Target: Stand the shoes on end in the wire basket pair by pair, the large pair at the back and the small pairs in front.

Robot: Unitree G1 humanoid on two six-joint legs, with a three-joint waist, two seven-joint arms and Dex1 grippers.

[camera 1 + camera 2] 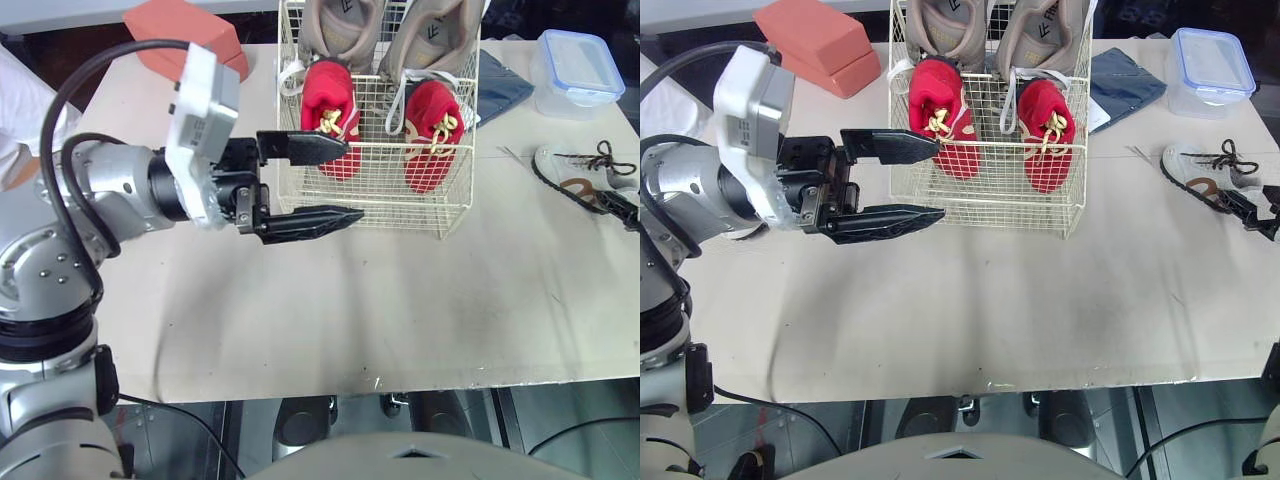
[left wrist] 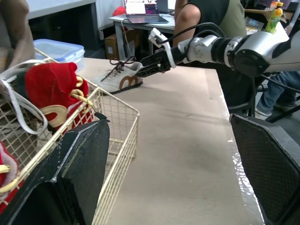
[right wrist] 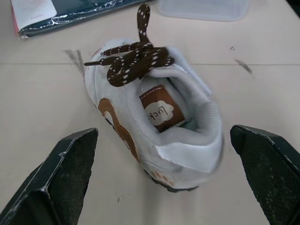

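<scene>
Head views: the wire basket [image 1: 370,205] stands at the far middle of the table. The large beige pair [image 1: 340,25] stands on end at its back and the small red pair [image 1: 330,115] in front. A white shoe [image 1: 580,175] with brown laces lies on its sole on the table, well to the right of the basket. Near it are a lidded plastic box [image 1: 578,70] and a dark blue packet [image 1: 505,85].

The left gripper [image 1: 352,182] hangs at the basket's left front corner, its fingers spread wide and holding nothing.

Left wrist view: one finger [image 2: 75,178] lies just outside the basket's wire wall, beside a red shoe. Whether it touches the wire cannot be told. Across the table the right gripper [image 2: 145,70] reaches the white shoe's heel.

Right wrist view: the right gripper [image 3: 164,130] is spread wide, one finger on each side of the white shoe's heel. Bare table shows between shoe and finger on both sides, so nothing is grasped. The shoe's opening and inner label face the camera.
</scene>
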